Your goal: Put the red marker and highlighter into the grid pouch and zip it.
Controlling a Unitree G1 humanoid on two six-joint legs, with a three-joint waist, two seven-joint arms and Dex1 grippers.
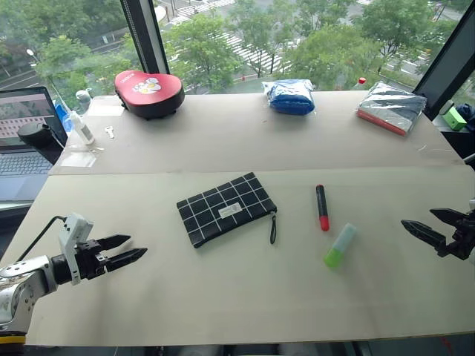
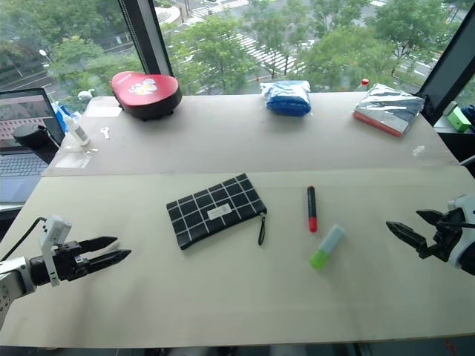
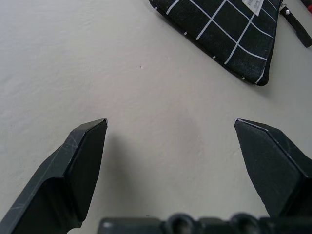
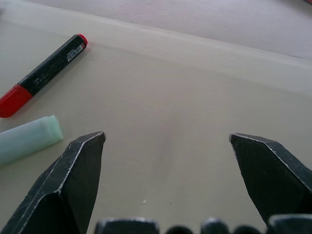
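The grid pouch lies flat and zipped near the table's middle, its black pull strap trailing off its right end. To its right lies the red marker, black barrel with a red cap. Just right of and nearer than the marker rests the highlighter, pale mint with a green cap. My left gripper hovers open at the near left, pointing toward the pouch. At the right edge my right gripper is open, pointing at the marker and the highlighter. Neither holds anything.
Along the far edge sit a red rounded case, a blue bag and a silver packet. A laptop and a small bottle stand at the far left. A seam crosses the table.
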